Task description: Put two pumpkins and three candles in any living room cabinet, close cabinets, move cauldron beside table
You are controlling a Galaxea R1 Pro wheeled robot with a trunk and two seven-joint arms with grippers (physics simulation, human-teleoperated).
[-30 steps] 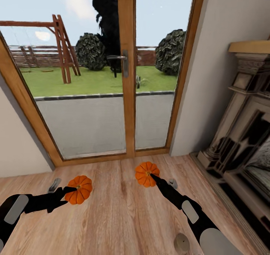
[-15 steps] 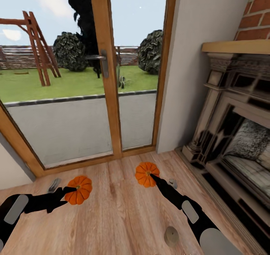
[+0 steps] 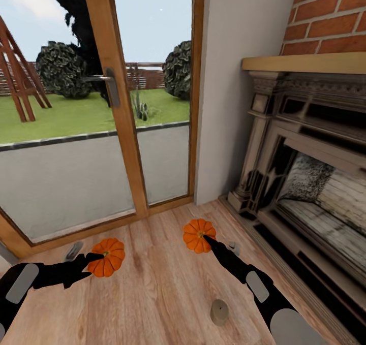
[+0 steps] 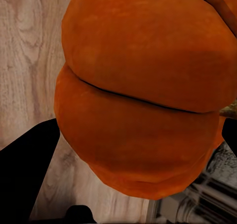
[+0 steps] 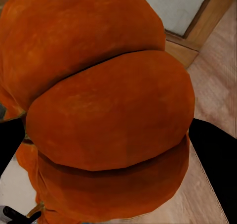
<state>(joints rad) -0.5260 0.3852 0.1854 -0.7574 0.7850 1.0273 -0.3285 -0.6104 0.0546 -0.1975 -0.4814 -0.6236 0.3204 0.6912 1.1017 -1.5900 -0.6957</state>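
Observation:
Each gripper holds a bright-orange ribbed pumpkin above the wood floor. In the head view my left gripper (image 3: 96, 257) is shut on the left pumpkin (image 3: 111, 262). My right gripper (image 3: 206, 239) is shut on the right pumpkin (image 3: 194, 232). Both wrist views are very close in: the left pumpkin (image 4: 143, 100) sits between dark fingers (image 4: 24, 169), and the right pumpkin (image 5: 108, 105) likewise. One squat grey-brown candle (image 3: 219, 312) stands on the floor just inside my right forearm. The cabinet, the cauldron and the table are out of view.
A wood-framed glass patio door (image 3: 114, 106) with a metal handle is ahead on the left, with a garden beyond it. A pale wall pier (image 3: 234, 81) stands beside it. The ornate fireplace surround (image 3: 305, 172), under red brick, runs along the right.
The whole view has swung to the right, so the door slides left and more of the fireplace shows. Both grippers keep their pumpkins in the same pose.

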